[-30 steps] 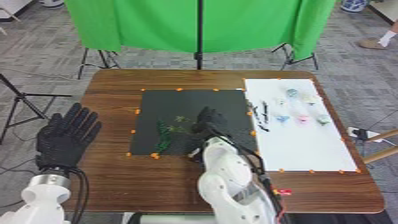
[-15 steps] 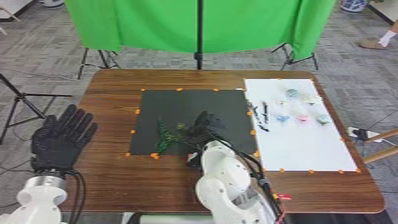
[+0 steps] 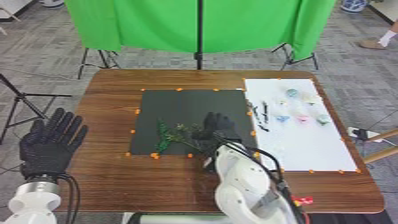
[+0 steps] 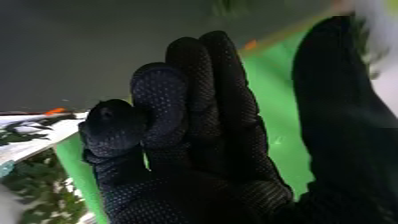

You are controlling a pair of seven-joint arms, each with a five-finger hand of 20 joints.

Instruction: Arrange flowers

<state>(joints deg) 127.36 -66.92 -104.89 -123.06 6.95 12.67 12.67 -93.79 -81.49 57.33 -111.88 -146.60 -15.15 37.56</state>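
1. My left hand (image 3: pixel 46 152) is by the surface's (image 3: pixel 133 185) left edge, fingers straight.
2. I see green sprigs (image 3: pixel 163 137) lying on the black mat (image 3: pixel 178 102).
3. My right hand (image 3: pixel 218 129) is just right of them, fingers open.
4. Small pale flowers (image 3: pixel 303 119) lie on the white sheet (image 3: pixel 306 150).

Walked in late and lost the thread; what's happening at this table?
A robot is arranging flowers. Its open right hand is at the black rectangular mat, just beside some green leafy sprigs, with no visible grip on them. Its left hand waits open at the table's left side. Small pale blue and pink flowers lie on the white sheet.
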